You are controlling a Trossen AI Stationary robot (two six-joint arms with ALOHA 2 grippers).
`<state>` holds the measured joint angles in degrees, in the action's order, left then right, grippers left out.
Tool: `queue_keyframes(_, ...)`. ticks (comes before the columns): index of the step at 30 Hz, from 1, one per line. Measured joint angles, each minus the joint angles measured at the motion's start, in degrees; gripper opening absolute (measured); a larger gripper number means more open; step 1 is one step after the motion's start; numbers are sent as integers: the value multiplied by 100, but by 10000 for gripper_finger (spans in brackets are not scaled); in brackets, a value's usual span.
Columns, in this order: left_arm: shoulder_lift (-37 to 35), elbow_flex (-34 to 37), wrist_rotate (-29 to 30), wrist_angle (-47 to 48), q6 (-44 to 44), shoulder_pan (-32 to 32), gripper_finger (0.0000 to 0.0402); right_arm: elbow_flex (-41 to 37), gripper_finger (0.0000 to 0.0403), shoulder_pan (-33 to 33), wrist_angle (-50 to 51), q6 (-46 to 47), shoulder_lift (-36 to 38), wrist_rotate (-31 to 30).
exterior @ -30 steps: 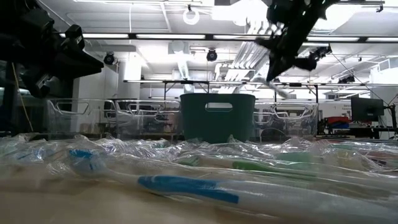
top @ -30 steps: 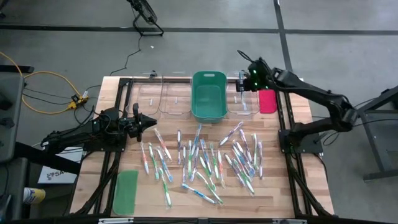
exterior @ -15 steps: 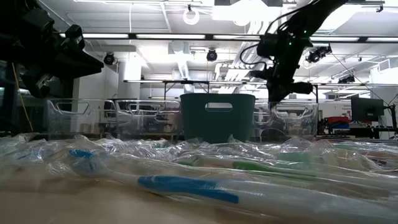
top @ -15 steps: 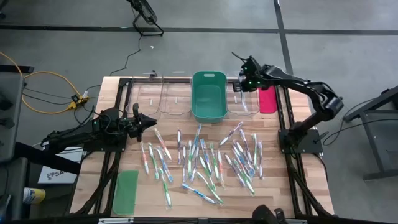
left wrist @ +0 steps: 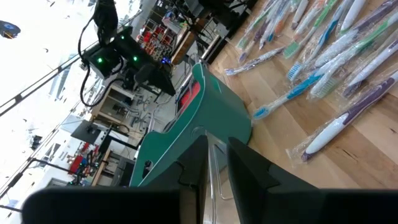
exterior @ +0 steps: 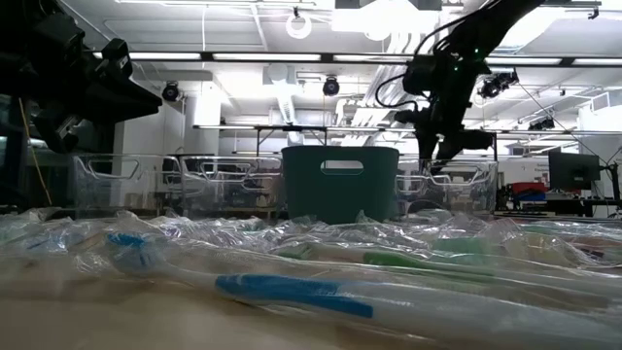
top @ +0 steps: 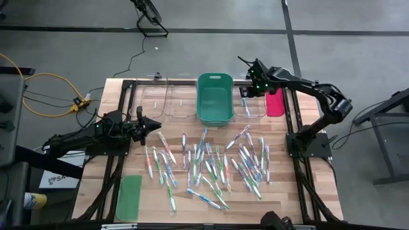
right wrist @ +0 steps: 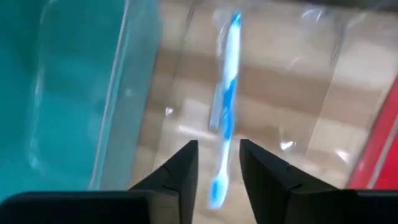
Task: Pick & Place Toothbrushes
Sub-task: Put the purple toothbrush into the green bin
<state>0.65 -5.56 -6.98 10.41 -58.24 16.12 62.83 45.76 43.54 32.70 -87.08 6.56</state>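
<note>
Lying in clear bin [right wrist: 323,93], blue-white toothbrush [right wrist: 225,106], wrapped

1. I can read no complete text, label, brand or number anywhere in these views.
2. A white sheet [top: 52,181] with dark print lies on the floor at about 8 o'clock from the table [top: 281,191], but its letters are only partly legible.
</note>
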Motion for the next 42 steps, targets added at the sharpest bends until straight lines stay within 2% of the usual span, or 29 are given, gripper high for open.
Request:
queue_keyframes(6,1,0,0,0,2,0,55,0,132,-3,582,85,745,-3)
queue_keyframes(12,0,0,0,0,0,0,55,0,133,-422,1497,516,1677,-580)
queue_keyframes(17,0,0,0,0,2,0,55,0,133,-1388,2402,1496,2266,-1434)
queue_keyframes(23,1,0,1,0,1,0,55,-62,133,-3040,3293,3248,2410,-2182)
queue_keyframes(31,0,0,1,0,1,0,55,-867,133,-4901,3265,5367,2224,-2030)
queue_keyframes(39,2,0,1,0,0,0,55,-1598,133,-6319,2635,7173,1782,-1128)
queue_keyframes(42,0,0,0,0,0,0,55,-1670,133,-6737,2357,7618,1561,-1068)
